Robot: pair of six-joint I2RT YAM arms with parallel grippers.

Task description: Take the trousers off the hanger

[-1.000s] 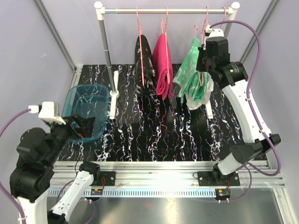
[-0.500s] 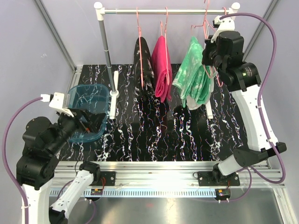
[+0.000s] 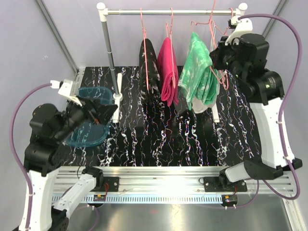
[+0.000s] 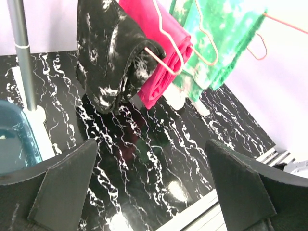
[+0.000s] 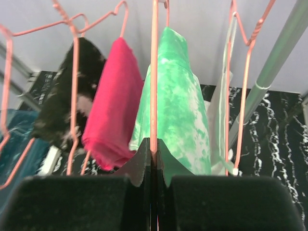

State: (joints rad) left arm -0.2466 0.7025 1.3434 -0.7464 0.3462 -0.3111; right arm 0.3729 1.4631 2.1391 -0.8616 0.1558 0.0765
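My right claw is clamped shut on the thin pink wire of a hanger, which runs straight up from between my fingers. Just beyond that wire hang the mint green trousers. Left of them are the magenta trousers, and furthest left the black speckled trousers, each draped over its own wire hanger. To the right of this claw stand another pink hanger and the slanting grey rack post. I cannot tell whether my hanger's hook sits on the rail.

My left claw gapes wide and holds nothing, high over the black marbled table. Ahead and above it the black pair hangs nearest, the magenta pair behind, and the green pair farthest to the right. Off to its left are the other rack post and a blue tub.
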